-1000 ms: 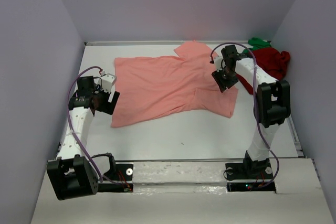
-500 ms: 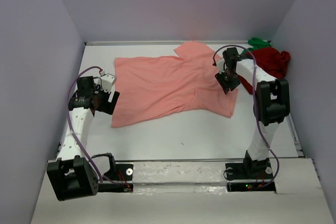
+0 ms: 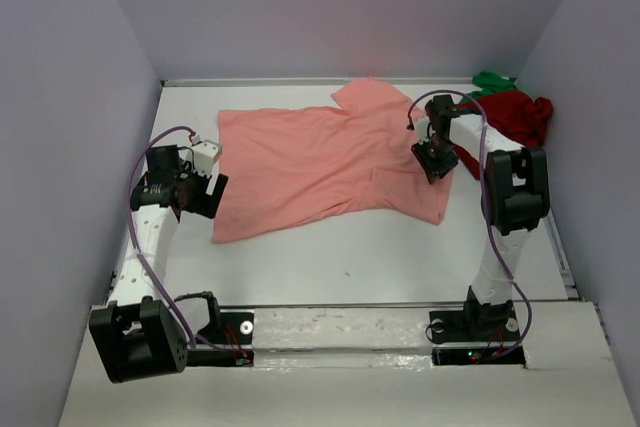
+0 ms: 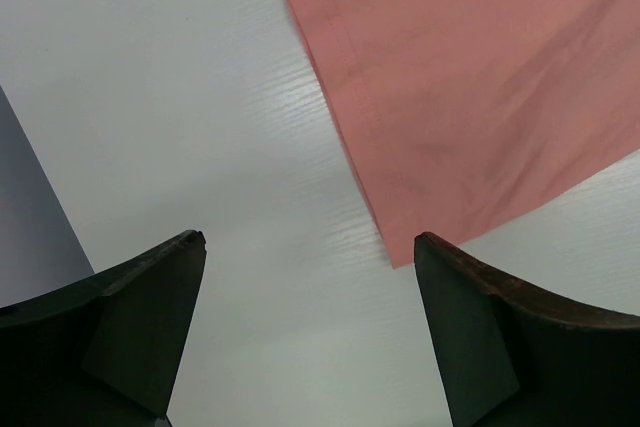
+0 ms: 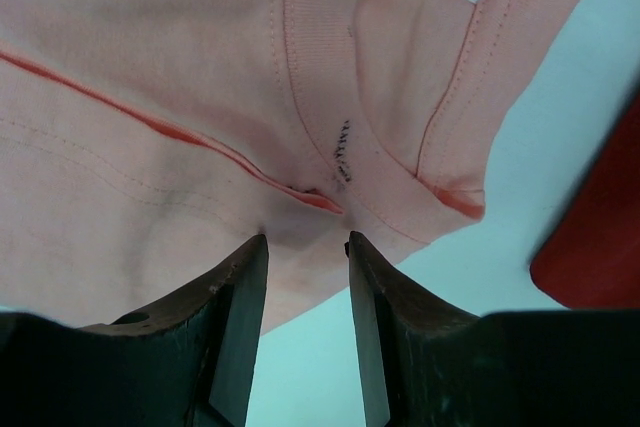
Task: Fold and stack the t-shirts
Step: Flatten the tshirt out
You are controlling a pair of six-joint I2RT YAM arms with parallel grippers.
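While the salmon-pink cloth t-shirt (image 3: 320, 162) lies spread flat on the white tabletop (image 3: 400, 257), the right gripper (image 5: 305, 239) sits narrow at its collar, hold unclear, and the left gripper (image 4: 310, 238) gapes wide above its hem corner, so the first fold apparently needs both pinches secured.

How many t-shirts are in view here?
3. The salmon-pink t-shirt lies spread flat in the middle; the dark red t-shirt is bunched in the far right corner; the green t-shirt is a small crumple behind it. Others could be hidden underneath.
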